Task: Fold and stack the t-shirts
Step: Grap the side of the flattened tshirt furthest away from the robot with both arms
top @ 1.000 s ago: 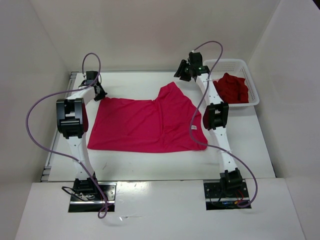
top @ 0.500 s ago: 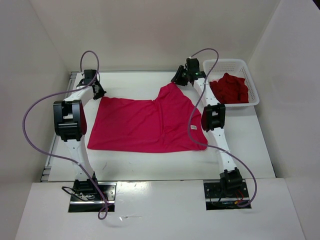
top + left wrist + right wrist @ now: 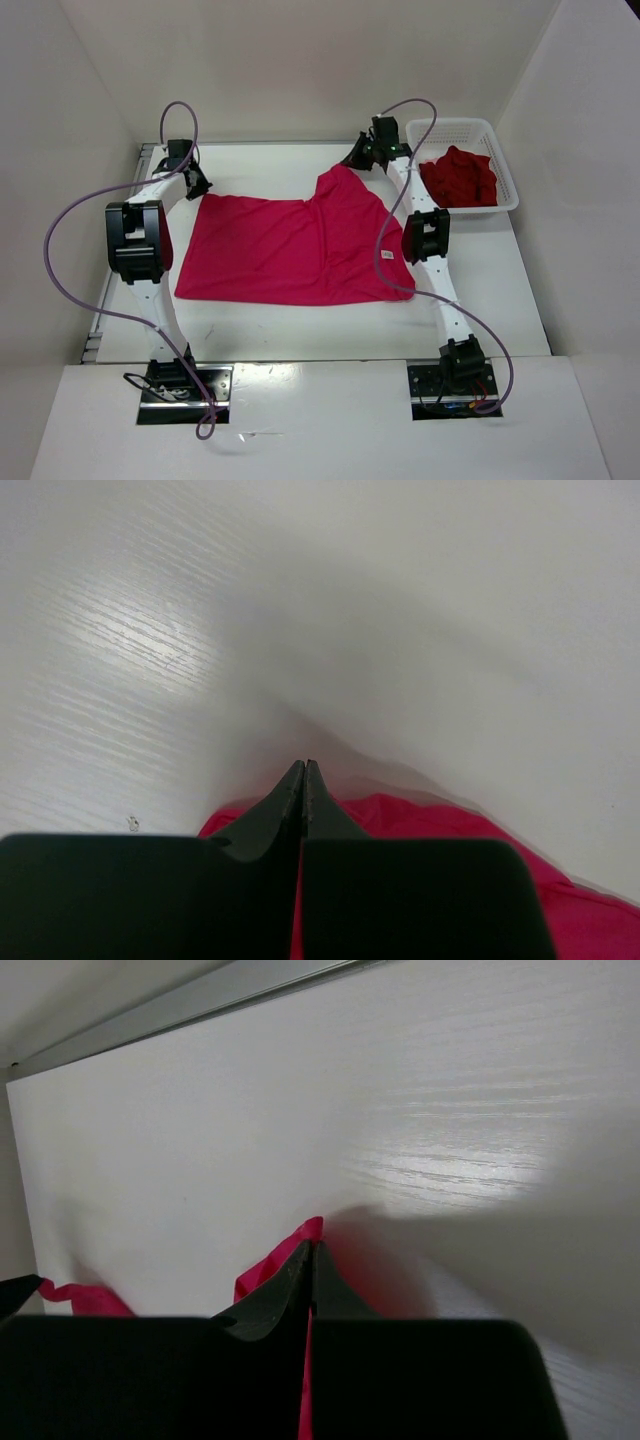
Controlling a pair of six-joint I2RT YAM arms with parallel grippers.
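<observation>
All fingers [image 3: 270,820] tight on magenta t-shirt [image 3: 290,250]

Soft, even light from above fills the overhead view. It is sharp, its shadows are faint, and the bright magenta-pink cloth t-shirt [image 3: 290,250] looks strongly saturated. In the left wrist view, glare sits at 10 o'clock on the white wood-grain counter [image 3: 110,650], with a broad grey shadow beyond. The black left hand [image 3: 303,770] at 6 o'clock is blurred. The right wrist view has glare at 3 o'clock, with shadow below it. The black right hand [image 3: 312,1250] is out of focus.
</observation>
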